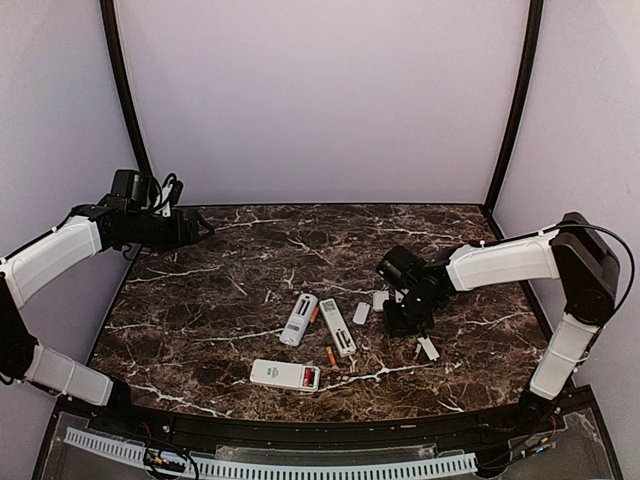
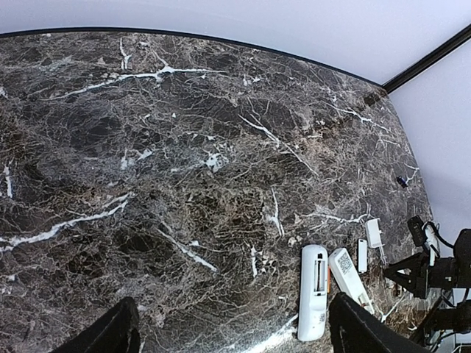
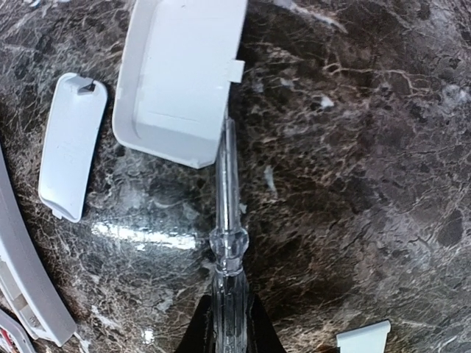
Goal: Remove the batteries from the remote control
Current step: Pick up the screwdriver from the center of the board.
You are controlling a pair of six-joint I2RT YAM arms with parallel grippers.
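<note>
Three white remotes lie near the table's front middle: one [image 1: 298, 319] with its open compartment up, one [image 1: 337, 326] beside it, one [image 1: 284, 374] nearest the front. An orange battery [image 1: 331, 356] lies loose between them, and another [image 1: 314, 314] [image 2: 328, 284] rests against the first remote [image 2: 314, 290]. My right gripper [image 1: 405, 320] [image 3: 228, 334] is shut on a clear plastic stick tool [image 3: 227, 213], whose tip reaches the edge of a white cover plate [image 3: 180, 73]. My left gripper [image 1: 195, 228] [image 2: 235, 338] hangs open high over the table's back left, holding nothing.
More white cover plates lie around: a slim one [image 3: 71, 143] [image 1: 361, 313] left of the tool, and one [image 1: 428, 348] [image 3: 364, 340] to the right of the right gripper. A remote's edge [image 3: 26, 279] shows at the left of the right wrist view.
</note>
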